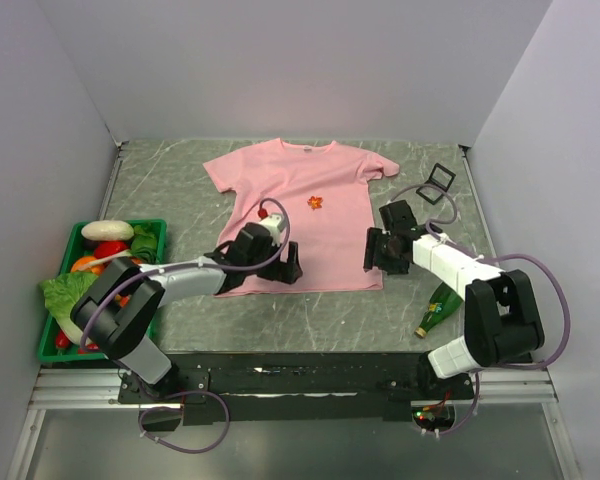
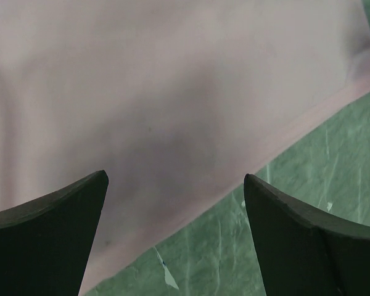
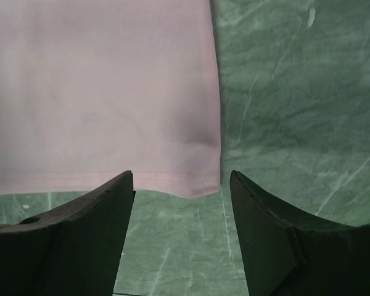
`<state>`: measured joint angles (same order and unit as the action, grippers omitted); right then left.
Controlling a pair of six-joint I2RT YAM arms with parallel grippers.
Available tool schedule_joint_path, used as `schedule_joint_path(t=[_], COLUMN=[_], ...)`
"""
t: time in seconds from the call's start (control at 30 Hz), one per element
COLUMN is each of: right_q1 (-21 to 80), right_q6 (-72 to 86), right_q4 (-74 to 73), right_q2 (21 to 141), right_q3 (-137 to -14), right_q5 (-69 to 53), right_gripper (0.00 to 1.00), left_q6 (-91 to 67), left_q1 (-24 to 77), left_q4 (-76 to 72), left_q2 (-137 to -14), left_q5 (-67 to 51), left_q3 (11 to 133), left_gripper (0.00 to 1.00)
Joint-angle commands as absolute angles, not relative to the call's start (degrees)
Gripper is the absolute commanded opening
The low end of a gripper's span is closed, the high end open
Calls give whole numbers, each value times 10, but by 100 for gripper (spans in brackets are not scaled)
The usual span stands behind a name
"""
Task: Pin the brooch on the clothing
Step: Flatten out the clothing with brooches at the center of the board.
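**Top view.** The clothing (image 1: 330, 245), a light pink T-shirt, lies spread flat on the green marbled counter (image 1: 310, 320), with its collar and white neck label (image 1: 307, 147) turned away from the arm bases. The brooch (image 1: 315, 203), a tiny orange-red pin, sits on the chest of the shirt near its middle. Whether it is fastened or merely resting on the fabric cannot be told. The left gripper (image 1: 286, 266) hangs low over the shirt's lower hem, left of centre. The right gripper (image 1: 376, 250) stands at the shirt's lower right corner. The brooch lies farther from the bases than either gripper and apart from both. A green crate (image 1: 164, 245) of vegetables stands at the counter's left edge. A green bottle (image 1: 437, 308) lies on its side near the right arm, and one small black frame sits beyond the right sleeve.

**Left wrist view.** The left gripper (image 2: 176, 185) has its jaws spread wide and nothing between them. Its dark fingers (image 2: 43, 240) frame pink fabric (image 2: 142, 92), whose hem runs diagonally across the counter (image 2: 320, 160).

**Right wrist view.** The right gripper (image 3: 182, 179) also has its jaws parted and grasps nothing. Just beyond its fingers (image 3: 68, 240) lies the stitched bottom corner of the shirt (image 3: 98, 92), flat on the counter (image 3: 296, 92). The brooch is outside both wrist views.
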<state>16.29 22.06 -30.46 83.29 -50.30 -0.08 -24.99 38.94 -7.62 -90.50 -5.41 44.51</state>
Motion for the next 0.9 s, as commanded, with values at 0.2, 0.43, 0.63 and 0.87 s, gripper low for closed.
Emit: schedule_joint_path(t=[0.2,0.43,0.63,0.87], right_q1=[171,171,172,172], right_q6=[253,258,256,281], right_q4=[-265,-270,-307,-317], right_q2=[856,849,805,717], right_q3=[-463,-441,-433,-380], right_q5=[32,15,16,-82], right_gripper=[52,28,8,2], left_q6=[-317,-329,-344,-383], left_q1=[398,402,425,460], left_q4=[-186,-200,-190,-160], left_q2=[-881,-855,-824,-773], left_q5=[-59,-67,-58,-31], left_q3=[347,293,269,240], left_gripper=[96,96,96,96])
